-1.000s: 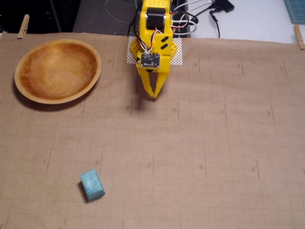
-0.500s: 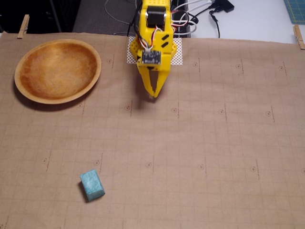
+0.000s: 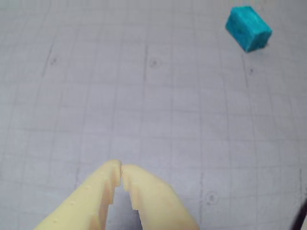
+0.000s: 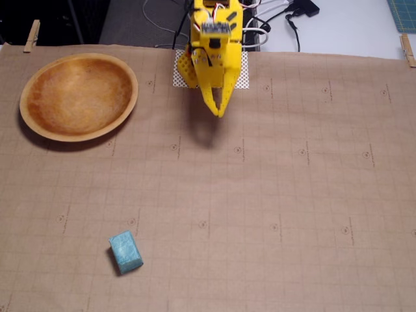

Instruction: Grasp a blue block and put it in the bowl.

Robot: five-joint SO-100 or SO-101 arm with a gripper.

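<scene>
- Block (image 4: 125,252): one, blue, alone on the brown gridded paper (image 4: 292,195), well apart from the gripper.
- Bowl (image 4: 29,123): one, wooden.
- Gripper (image 4: 220,112): one, yellow, tips together, holding nothing.
- No writing readable.

Matt speckled blue block (image 4: 125,253); glossy-grained wooden bowl (image 4: 78,97); smooth yellow plastic tool (image 4: 219,112); gridded brown paper over bench (image 4: 292,195).

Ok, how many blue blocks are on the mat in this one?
1. The blue block lies alone near the mat's lower left in the fixed view, and at upper right in the wrist view. Nothing in view looks able to hide another.
</scene>
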